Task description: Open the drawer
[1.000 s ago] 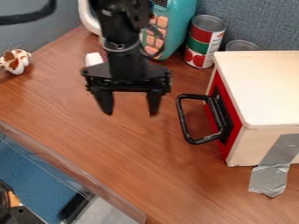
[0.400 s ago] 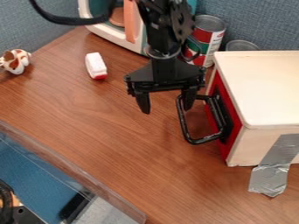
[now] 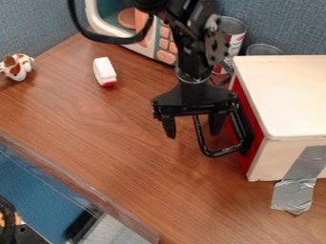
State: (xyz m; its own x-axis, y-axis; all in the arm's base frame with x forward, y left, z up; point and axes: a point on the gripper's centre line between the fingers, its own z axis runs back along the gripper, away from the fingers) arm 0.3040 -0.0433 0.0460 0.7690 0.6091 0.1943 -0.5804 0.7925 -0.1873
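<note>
"Did you see the arm move?"

"I did. A second before, the gripper (image 3: 193,135) was over open tabletop, well apart from the drawer handle (image 3: 218,153). Then it swung across toward the white cabinet (image 3: 293,95) and came a little lower down the view."

"Had it grabbed anything?"

"No, the claw was spread wide. One finger hung outside the black loop and the other appeared within it, with the handle's outer bar between them. I couldn't tell whether either one touched."

"And the drawer?"

"Shut. Its red front (image 3: 247,161) sat in the cabinet's side, facing the claw, and neither it nor the handle had shifted. The silver tape (image 3: 296,190) was just as it had been, too."

"Anything else?"

"Only what the arm had uncovered: all of that little white-and-red object (image 3: 105,72), and more of the toy microwave (image 3: 167,56). It now hid part of the tin can (image 3: 235,37) by the wall."
</note>
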